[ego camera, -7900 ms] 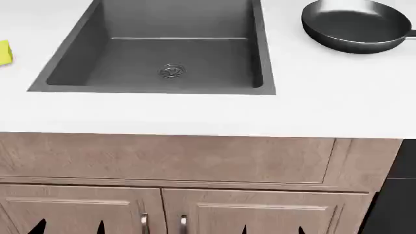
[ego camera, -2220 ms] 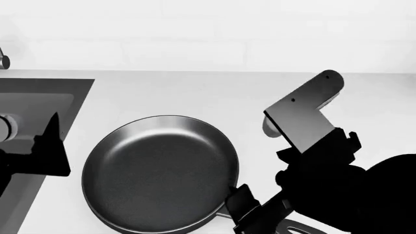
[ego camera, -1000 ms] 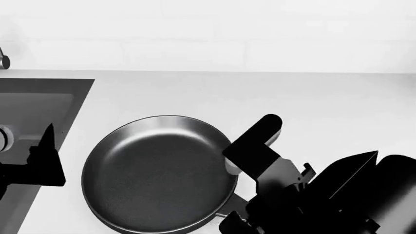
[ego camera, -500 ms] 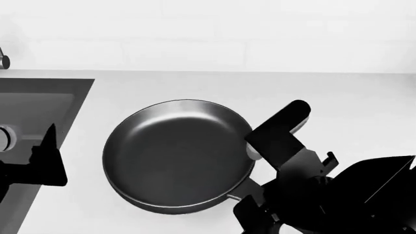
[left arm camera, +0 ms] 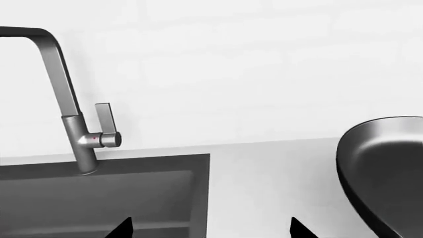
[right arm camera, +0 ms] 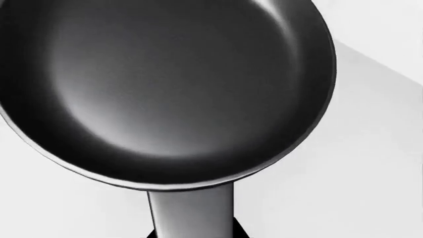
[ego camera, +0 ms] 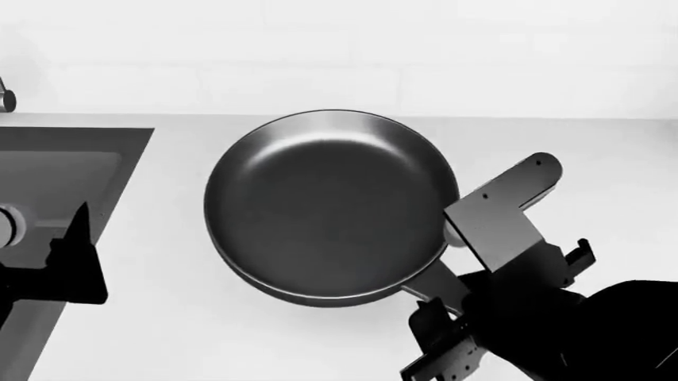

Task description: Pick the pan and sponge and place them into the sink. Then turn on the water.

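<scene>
Black and glossy, the frying pan [ego camera: 330, 208] hangs clear of the white countertop [ego camera: 212, 333], its short handle [right arm camera: 190, 212] clamped in the right gripper [ego camera: 450, 305] nearest the onlooker. The pan is empty. The left gripper [left arm camera: 208, 230] waits low at the sink's edge, jaws spread and holding nothing. Beyond, the dark sink [left arm camera: 99, 198] shows nothing inside, as far as can be seen, and the lever faucet [left arm camera: 79, 119] runs dry. Carrying the pan leftward over the basin looks next; the sponge is out of sight.
</scene>
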